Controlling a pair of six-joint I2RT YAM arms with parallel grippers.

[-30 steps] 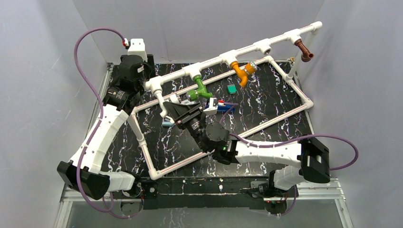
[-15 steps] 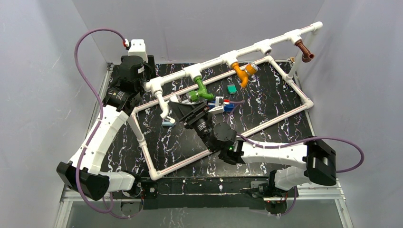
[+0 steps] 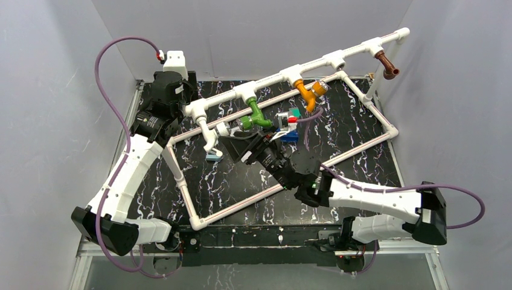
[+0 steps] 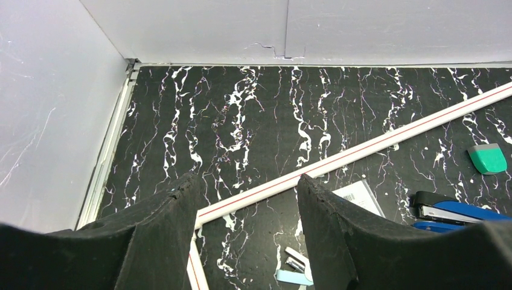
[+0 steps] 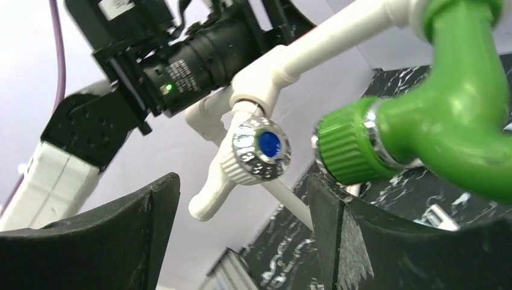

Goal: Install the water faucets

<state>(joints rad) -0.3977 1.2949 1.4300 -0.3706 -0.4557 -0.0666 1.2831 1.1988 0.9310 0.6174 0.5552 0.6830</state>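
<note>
The right gripper (image 5: 241,235) has just let go and drawn back; its fingers stand apart with nothing held. The white faucet (image 5: 241,160) hangs in the end tee of the pipe frame (image 3: 347,54), beside the green faucet (image 5: 435,121), so it looks installed. The orange faucet (image 3: 306,93) and brown faucet (image 3: 386,65) are mounted too; a tee between them seems bare. The left gripper (image 4: 247,235) hovers released over the tabletop (image 4: 241,121). A blue stapler (image 4: 453,214) lies near the right arm's path
</note>
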